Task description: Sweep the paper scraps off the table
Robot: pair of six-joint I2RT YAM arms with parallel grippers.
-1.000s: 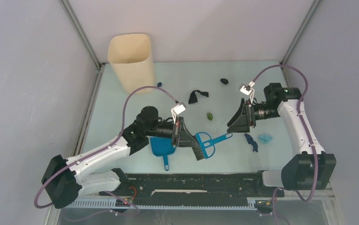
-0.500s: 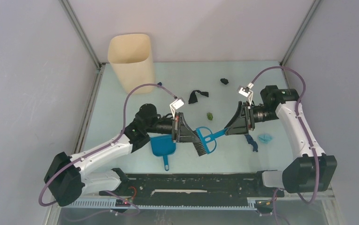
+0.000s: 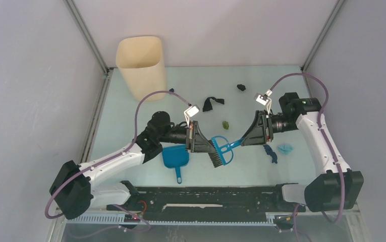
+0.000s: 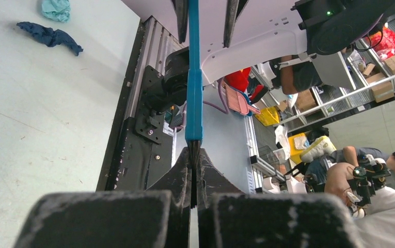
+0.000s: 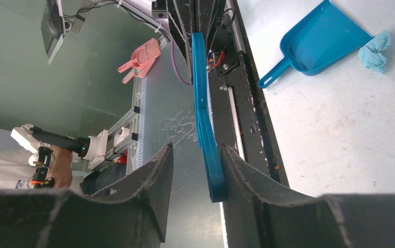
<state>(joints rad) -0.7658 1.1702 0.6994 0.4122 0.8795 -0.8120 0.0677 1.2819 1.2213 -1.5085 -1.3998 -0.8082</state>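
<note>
My left gripper (image 3: 204, 145) is shut on the bristle end of the blue hand brush (image 3: 222, 150) and holds it above the table (image 3: 130, 116). In the left wrist view the brush handle (image 4: 193, 77) runs straight out from the gripper (image 4: 193, 173). My right gripper (image 3: 244, 139) is open, and the handle tip (image 5: 208, 155) lies between its fingers, against the right one. Paper scraps lie around: black (image 3: 212, 102), small black (image 3: 240, 87), green (image 3: 225, 124), dark blue (image 3: 270, 152) and light blue (image 3: 284, 148).
The blue dustpan (image 3: 175, 157) lies on the table under my left arm, with a light blue scrap (image 5: 374, 49) beside it in the right wrist view. A beige bin (image 3: 140, 65) stands at the back left. A black rail (image 3: 206, 196) runs along the near edge.
My right gripper has begun to close, and the brush handle now sits between its open fingers. My left gripper has kept the brush almost still.
</note>
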